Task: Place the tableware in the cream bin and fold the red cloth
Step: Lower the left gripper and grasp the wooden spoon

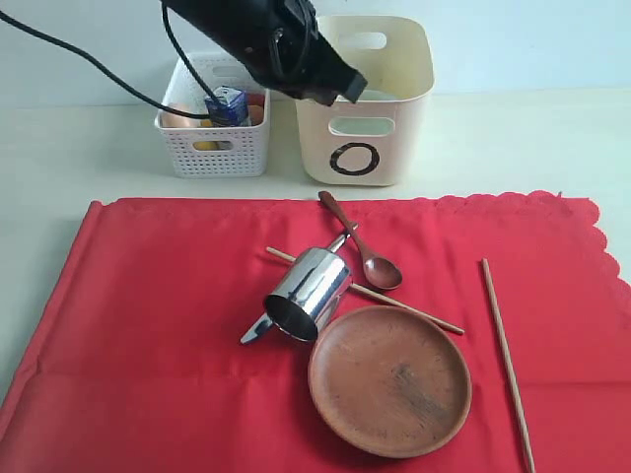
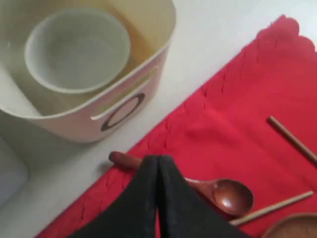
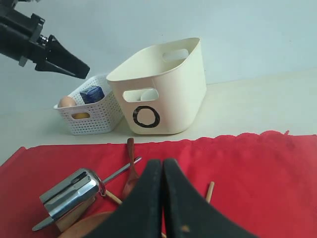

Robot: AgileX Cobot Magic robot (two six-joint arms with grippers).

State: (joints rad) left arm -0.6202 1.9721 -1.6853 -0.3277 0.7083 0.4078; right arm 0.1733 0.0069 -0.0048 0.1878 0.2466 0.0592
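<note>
Left gripper (image 2: 157, 161) perhaps above cream bin

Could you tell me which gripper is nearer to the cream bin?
Left. The left gripper hangs shut close above the cream bin, near its front wall; the right gripper is farther from it, over the red cloth.

My three views
Exterior looks down over the red cloth (image 1: 148, 296) toward the cream bin (image 1: 365, 108); left wrist hangs above that bin, right wrist faces it from low.
</note>
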